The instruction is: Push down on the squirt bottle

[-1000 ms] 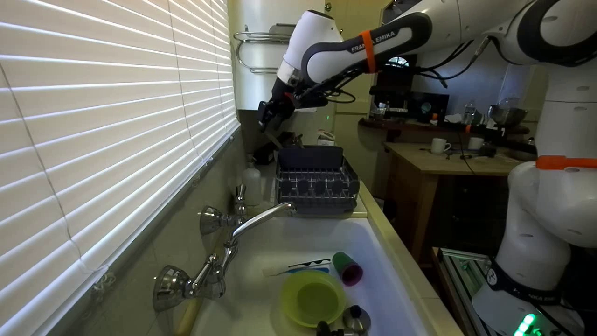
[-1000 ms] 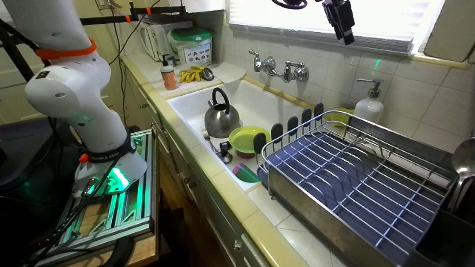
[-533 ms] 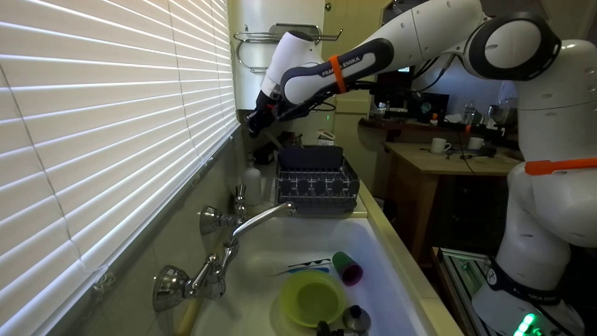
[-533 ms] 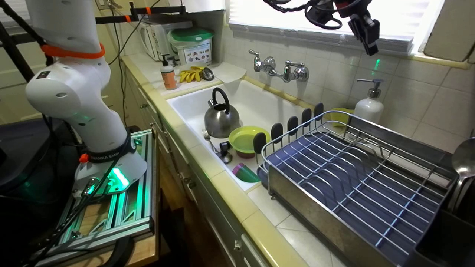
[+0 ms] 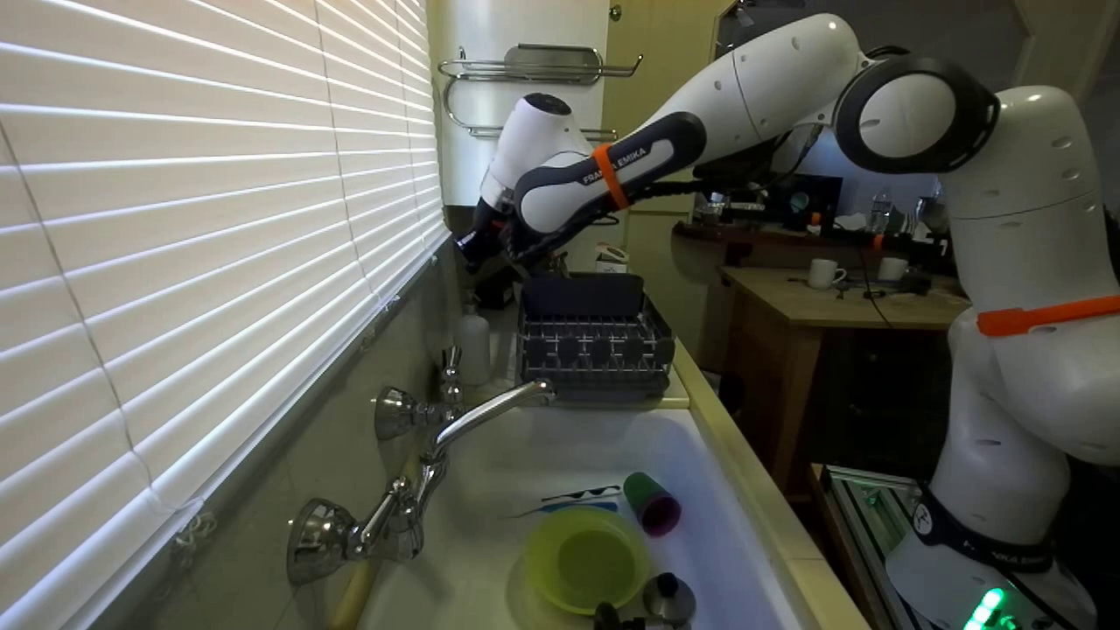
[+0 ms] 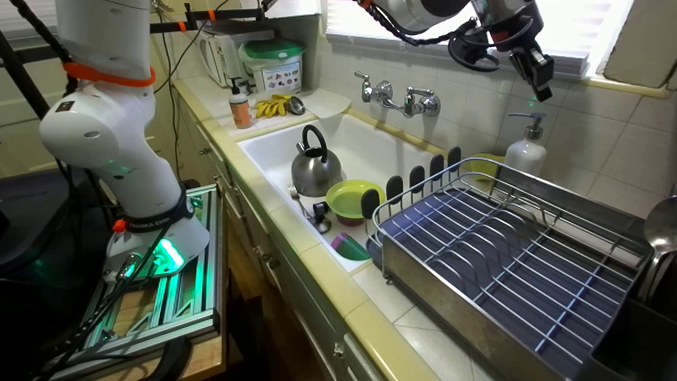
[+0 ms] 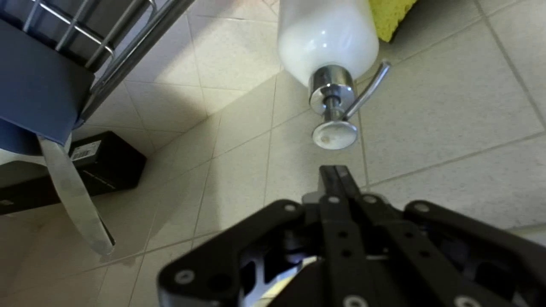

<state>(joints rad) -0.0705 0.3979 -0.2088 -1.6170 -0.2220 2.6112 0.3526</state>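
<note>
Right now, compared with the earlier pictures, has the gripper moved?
Yes: in an exterior view, the gripper has come down and toward the picture's right, nearer the unmoved squirt bottle.

White squirt bottle, upright beside the dish rack
You see its silver pump raised, its thin spout out to one side.

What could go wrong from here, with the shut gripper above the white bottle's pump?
The pump head is small and round, so the shut gripper might slide off it.
The gripper leans in both exterior views, so its push might come off-centre and tip the bottle.
The rack stands beside the bottle; if tipped that way, the bottle could knock against it.
</note>
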